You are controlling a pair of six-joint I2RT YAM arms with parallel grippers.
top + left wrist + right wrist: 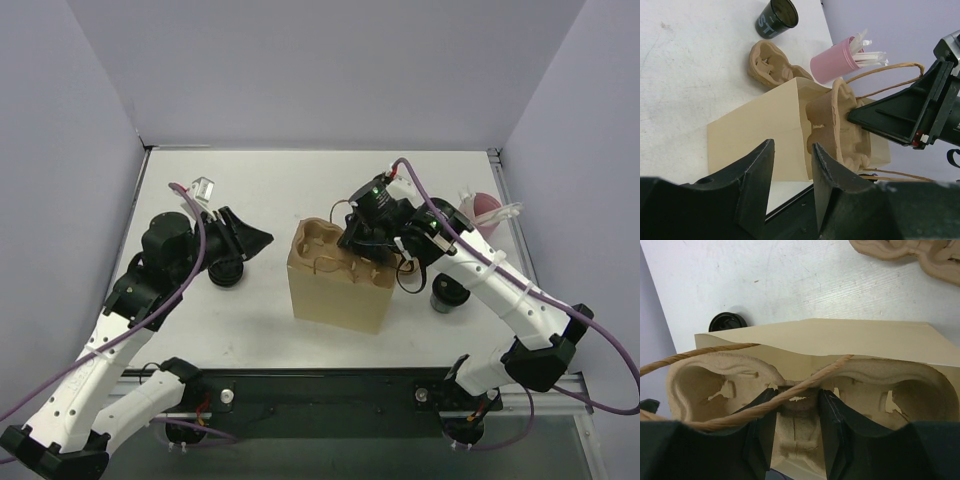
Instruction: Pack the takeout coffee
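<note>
Pinching the middle rib of the cup carrier (715, 385), the right claw (796, 410) holds it in the open mouth of the paper bag (840, 342), with the twine handles (700, 356) crossing just over its fingers. The bag stands on the bench (685, 75) directly below this claw. The left claw (792, 150) hangs beside the bag, spread and gripping nothing (a dark cup (225, 272) sits just beneath it). Past the right claw lie a second carrier (769, 62), a pink cup of straws (832, 62) and a lettered cup (776, 19).
</note>
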